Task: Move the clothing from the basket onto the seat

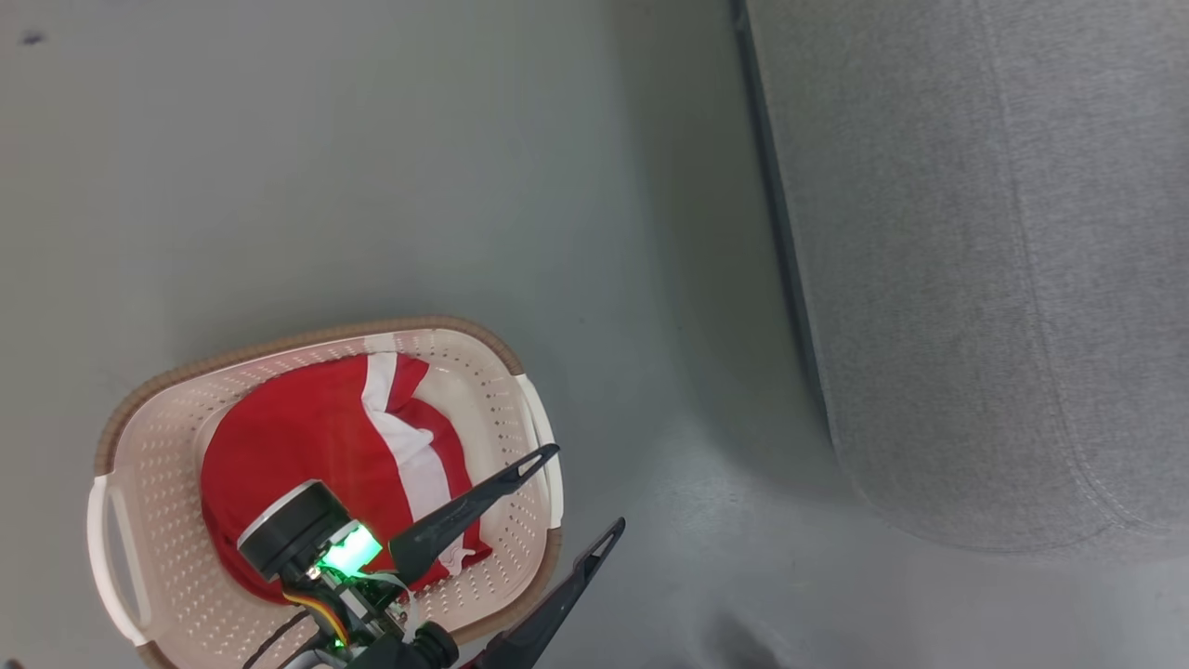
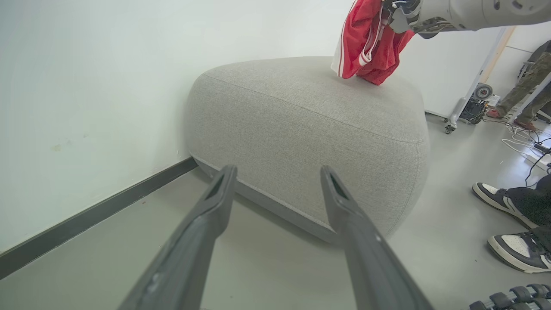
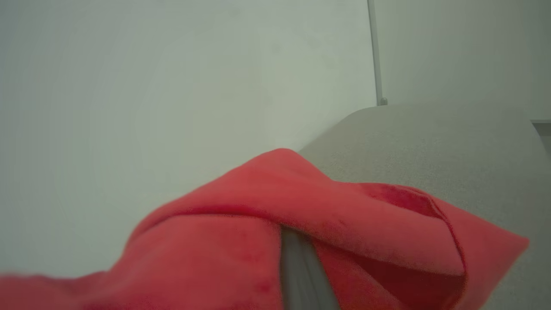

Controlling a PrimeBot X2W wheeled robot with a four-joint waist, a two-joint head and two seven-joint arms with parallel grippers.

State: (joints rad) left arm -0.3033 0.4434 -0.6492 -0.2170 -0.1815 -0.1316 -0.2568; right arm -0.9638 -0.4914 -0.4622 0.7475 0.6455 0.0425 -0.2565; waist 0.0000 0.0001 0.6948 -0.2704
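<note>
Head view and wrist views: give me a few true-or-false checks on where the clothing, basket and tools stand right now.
1. A soft red garment with a white panel lies in the oval cream-white perforated plastic basket. True.
2. The left tool is shut on that garment. False: its fingers are spread and hold nothing.
3. The right tool grips a second red-and-white garment over the large grey woven-fabric seat. True.
4. The basket stands on the seat. False: it stands on the grey floor, apart from the seat.
5. A person's black-and-white shoes are on the floor near the seat. True.
</note>
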